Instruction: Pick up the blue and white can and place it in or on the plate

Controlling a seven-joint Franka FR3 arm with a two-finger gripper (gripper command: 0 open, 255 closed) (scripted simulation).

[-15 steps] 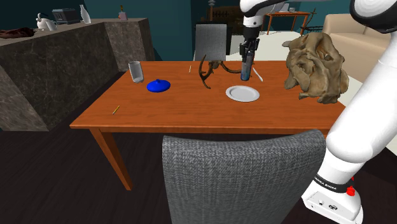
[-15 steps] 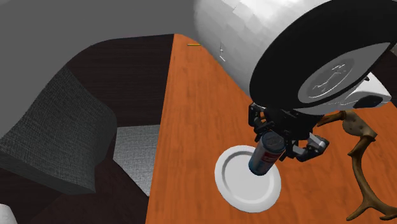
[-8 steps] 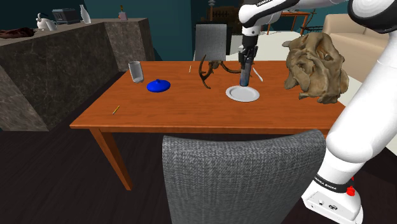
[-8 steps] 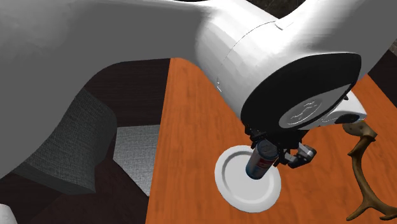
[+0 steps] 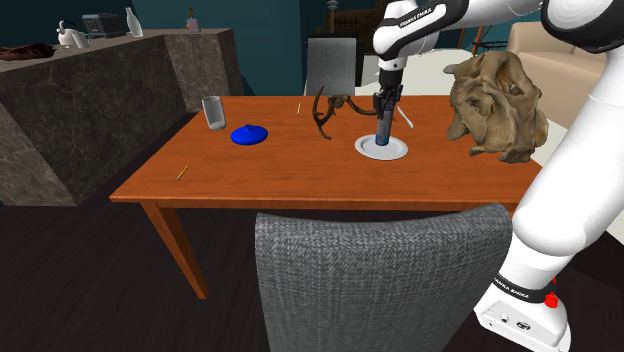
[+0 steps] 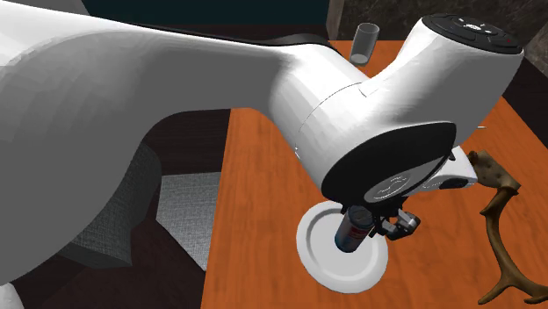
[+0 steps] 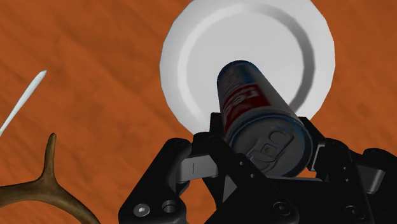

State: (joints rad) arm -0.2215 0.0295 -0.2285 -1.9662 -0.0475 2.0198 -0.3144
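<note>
1. The gripper (image 7: 264, 145) is closed on a dark blue can (image 7: 253, 105) with a red and white label. One black finger presses each side of the can near its top end.
2. The can stands nearly upright under the gripper, with its lower end over the middle of the white plate (image 7: 203, 44). In the shoulder view its base reaches the plate's surface, but I cannot tell whether it actually rests there.
3. The plate lies flat on the orange-brown wooden bench (image 5: 280, 170), toward the near side, on the shoulder view's right.
4. A brown antler (image 5: 325, 110) lies on the bench just beside the plate, on the shoulder view's left of it.
5. A thin white stick (image 7: 22, 105) lies near the plate, apart from it.
6. Farther to the shoulder view's left sit a blue lid-like piece (image 5: 249, 134) and a clear glass (image 5: 213, 112), well apart from the plate.
7. A lumpy brown object (image 5: 497, 105) sits at the bench's end on the shoulder view's right.
8. A grey fabric chair (image 5: 385, 280) stands at the near edge of the bench.
</note>
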